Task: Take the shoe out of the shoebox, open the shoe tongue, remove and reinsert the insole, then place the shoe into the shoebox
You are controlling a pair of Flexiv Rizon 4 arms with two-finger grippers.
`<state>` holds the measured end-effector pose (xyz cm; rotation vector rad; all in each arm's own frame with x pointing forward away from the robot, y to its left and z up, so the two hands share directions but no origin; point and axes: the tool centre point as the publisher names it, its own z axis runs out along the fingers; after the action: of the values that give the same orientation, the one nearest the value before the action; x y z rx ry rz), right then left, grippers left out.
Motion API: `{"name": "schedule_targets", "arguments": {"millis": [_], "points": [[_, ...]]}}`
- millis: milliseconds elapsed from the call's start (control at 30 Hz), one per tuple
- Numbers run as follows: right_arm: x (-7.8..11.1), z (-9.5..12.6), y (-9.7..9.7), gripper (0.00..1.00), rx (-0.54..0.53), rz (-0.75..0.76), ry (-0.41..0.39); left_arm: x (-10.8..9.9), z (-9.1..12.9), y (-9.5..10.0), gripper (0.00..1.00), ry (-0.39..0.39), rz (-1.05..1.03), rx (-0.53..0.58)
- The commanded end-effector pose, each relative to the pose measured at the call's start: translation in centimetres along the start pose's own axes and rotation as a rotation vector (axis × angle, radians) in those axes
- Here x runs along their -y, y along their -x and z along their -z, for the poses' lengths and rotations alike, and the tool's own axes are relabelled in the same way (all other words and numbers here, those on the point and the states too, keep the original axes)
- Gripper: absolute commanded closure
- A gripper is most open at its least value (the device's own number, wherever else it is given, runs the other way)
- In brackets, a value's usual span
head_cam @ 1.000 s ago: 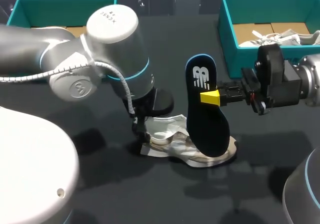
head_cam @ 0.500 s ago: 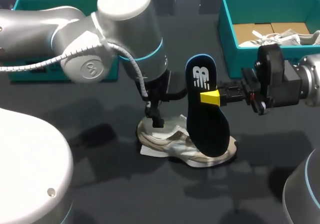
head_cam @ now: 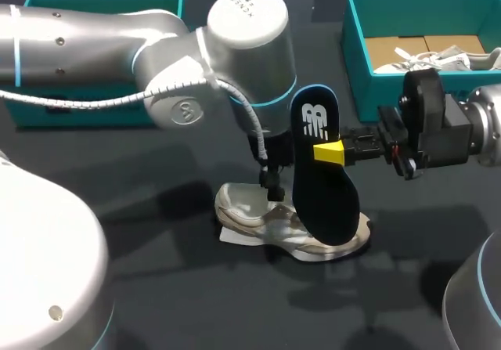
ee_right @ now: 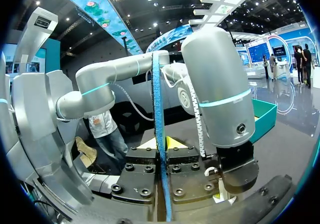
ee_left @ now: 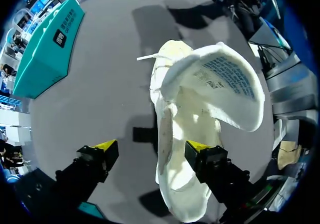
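Observation:
A white shoe (head_cam: pixel 258 217) stands on its sole on the dark table, its tongue (ee_left: pixel 220 83) folded wide open. My left gripper (head_cam: pixel 270 185) hangs just above the shoe's middle. In the left wrist view the left gripper (ee_left: pixel 151 146) is open; the shoe (ee_left: pixel 190 103) lies beneath it, close to one finger, with no grip on it. The dark blue insole (head_cam: pixel 321 185) stands upright, its lower end hanging in the air above the shoe. My right gripper (head_cam: pixel 329 153) is shut on its edge. In the right wrist view the insole (ee_right: pixel 159 108) runs edge-on between the fingers.
A teal shoebox (head_cam: pixel 356 68) stands at the back right with a second white shoe (head_cam: pixel 462 56) inside. Another teal box (head_cam: pixel 102 0) sits at the back left, partly behind my left arm. The left arm's bulk hangs over the table's middle.
My left arm has swung to the right, carrying its gripper from the shoe's left end to above its middle, beside the insole. The right arm and insole have not moved.

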<state>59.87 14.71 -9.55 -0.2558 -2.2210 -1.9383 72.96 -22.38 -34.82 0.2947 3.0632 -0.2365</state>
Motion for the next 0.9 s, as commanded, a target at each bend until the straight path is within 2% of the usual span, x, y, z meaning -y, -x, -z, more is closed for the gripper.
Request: {"name": "schedule_targets", "arguments": {"millis": [33,133,233,333,433,500,533,567,767,900], "points": [[0.1,-0.2,0.0,1.00,0.002,0.000,-0.001,0.7,-1.6,0.2,0.17,0.018,-0.001,-0.007],[0.1,-0.2,0.0,1.00,0.002,0.000,-0.001,0.6,-2.3,0.1,0.22,0.025,0.004,-0.008],[0.1,-0.2,0.0,1.00,0.002,0.000,-0.001,0.4,-2.8,0.0,0.41,0.028,0.011,-0.014],[0.1,-0.2,0.0,1.00,0.002,0.000,-0.001,0.3,-3.2,-0.2,0.49,0.028,0.008,-0.024],[0.1,-0.2,0.0,1.00,0.002,0.000,-0.001,0.2,-3.5,-0.3,0.64,0.030,0.005,-0.037],[0.1,-0.2,0.0,1.00,0.002,0.000,-0.001,0.2,-3.6,-0.4,0.75,0.031,0.002,-0.045],[0.1,-0.2,0.0,1.00,0.002,0.000,-0.001,0.1,-3.7,-0.4,0.96,0.030,-0.001,-0.051],[0.1,-0.2,0.0,1.00,0.002,0.000,-0.001,0.0,-3.7,-0.5,1.00,0.030,-0.002,-0.053],[0.1,-0.2,0.0,1.00,0.002,0.000,-0.001,-0.5,-2.9,-0.6,1.00,0.018,-0.033,-0.086],[0.1,-0.2,0.0,1.00,0.002,0.000,-0.001,-0.6,-1.2,-0.5,1.00,-0.004,-0.092,-0.139]]}}
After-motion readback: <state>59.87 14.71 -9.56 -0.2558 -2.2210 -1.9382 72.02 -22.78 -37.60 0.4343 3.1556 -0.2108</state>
